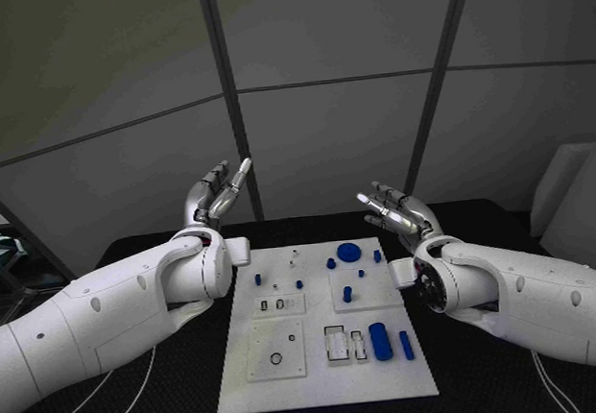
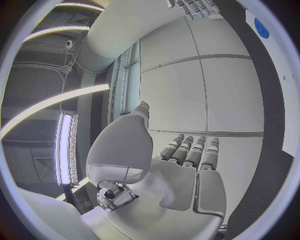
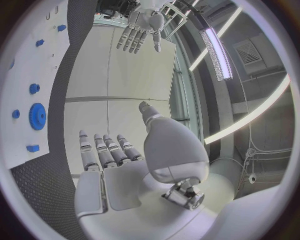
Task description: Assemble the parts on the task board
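the task board [image 1: 326, 378] lies flat mid-counter [image 1: 162, 410], small blue parts [image 1: 380, 341] scattered on it. the left hand [image 1: 218, 195] and right hand [image 1: 397, 208] are raised at either side of its far end, fingers [image 3: 105, 150] straight, slightly apart, holding nothing.

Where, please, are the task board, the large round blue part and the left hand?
task board [image 1: 257, 388], head view, bare near-left corner of the plate.
large round blue part [image 1: 349, 252], head view, its top face.
left hand [image 1: 219, 192], head view, the raised fingers.

Black table [image 1: 145, 373], grey wall panels [image 1: 332, 117]
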